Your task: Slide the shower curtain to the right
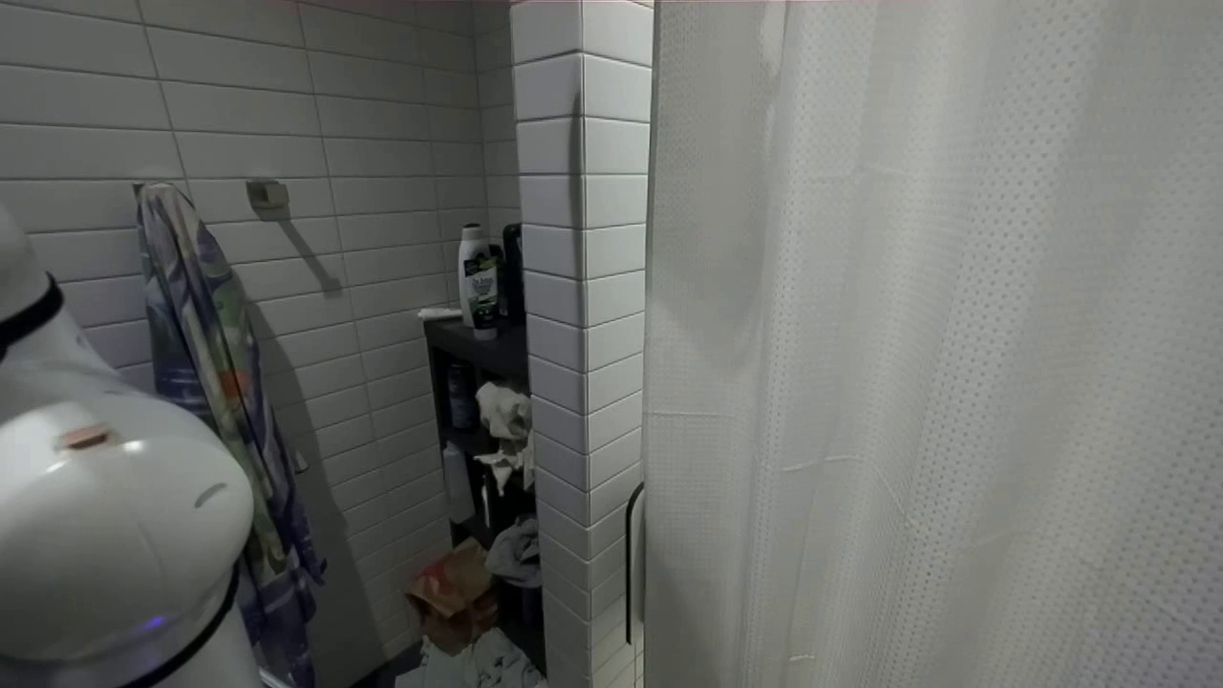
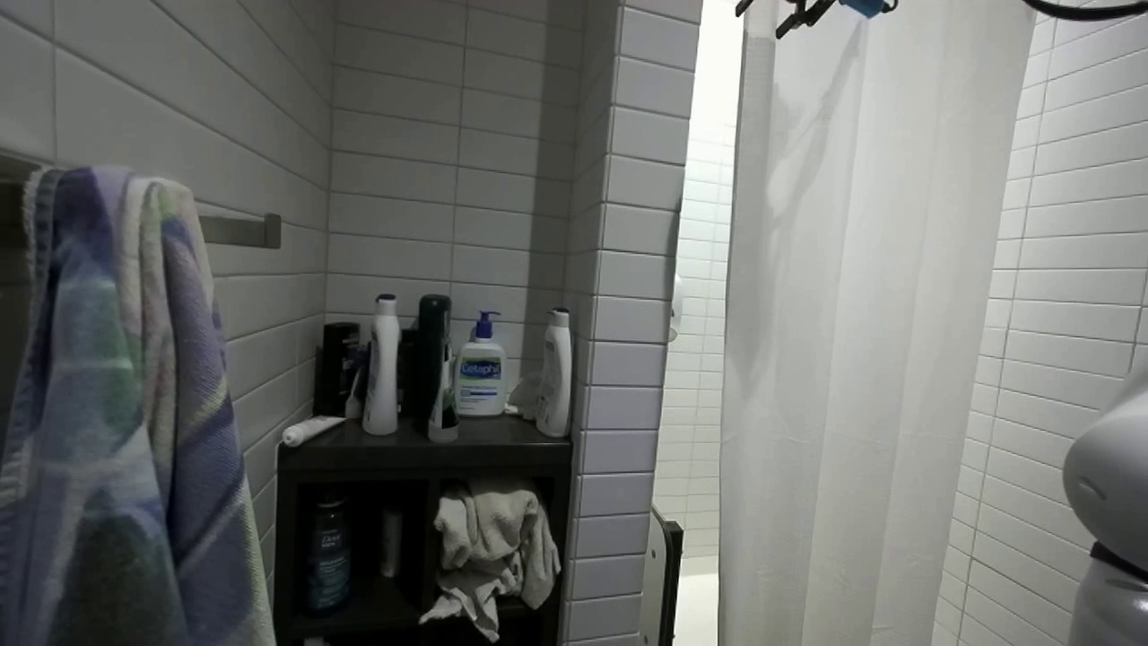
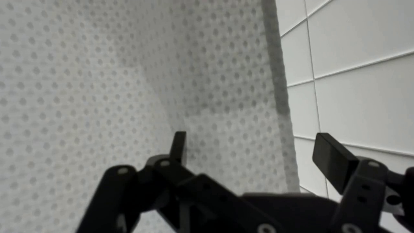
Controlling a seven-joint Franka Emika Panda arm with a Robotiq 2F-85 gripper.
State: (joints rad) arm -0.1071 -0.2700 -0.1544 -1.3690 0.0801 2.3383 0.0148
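Your gripper (image 3: 254, 150) is spread wide, holding nothing; the shower curtain (image 2: 861, 341) hangs with its left edge near the pillar (image 2: 623, 314), so grasp and rightward slide likely remain.

In both exterior views, frame edges crop the tall, white, dotted-fabric shower curtain (image 1: 908, 334) at top and bottom, and the glossy white robot arm (image 1: 124, 535) at one side. The wrist view's lower edge cuts off the black, two-fingered end effector (image 3: 252, 144); contact with the curtain cannot be determined.
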